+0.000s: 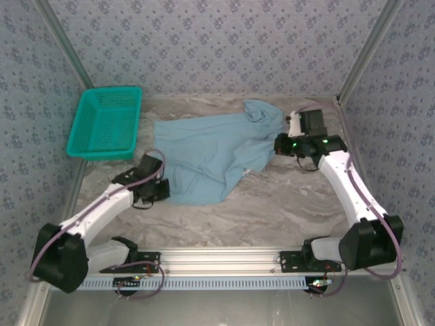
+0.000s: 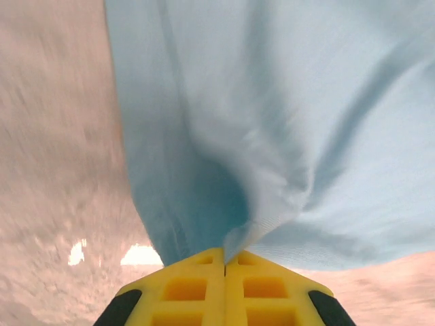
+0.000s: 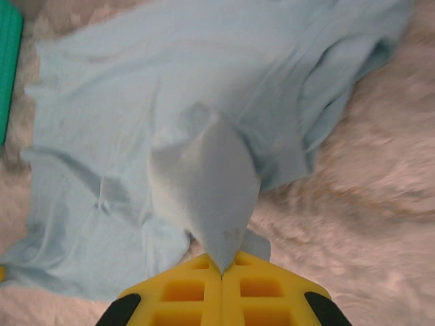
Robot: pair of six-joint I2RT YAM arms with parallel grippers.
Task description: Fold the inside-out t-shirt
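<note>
**Light sky-blue cotton t-shirt (image 1: 211,153) pinched at two edges**

The soft, short-sleeved garment lies rumpled across the middle of the grey-beige marbled tabletop (image 1: 285,204); its broadest part spreads toward the left, a bunched hump sits at its far right end, and a loose flap trails toward the near side. A teal plastic mesh basket (image 1: 105,123) rests at the far left corner, just beside the shirt's left edge (whether the two touch cannot be told from above); a sliver of the same teal shows at the left border of the right wrist view.

The left gripper (image 1: 160,189) sits low at the shirt's near-left edge; in the left wrist view its yellow fingers (image 2: 183,292) are pressed flat together, and a fold of blue cloth runs straight into the seam between them, fanning upward and outward from that point; the marbled surface beside it is blurred.

The right gripper (image 1: 279,144) is at the shirt's right edge, near the hump; in the right wrist view its yellow fingers (image 3: 265,291) are likewise closed on each other, with a cone of fabric drawn up to a peak at their tips; the rest of the t-shirt lies creased on the table beyond, its folds running off toward the left.
</note>
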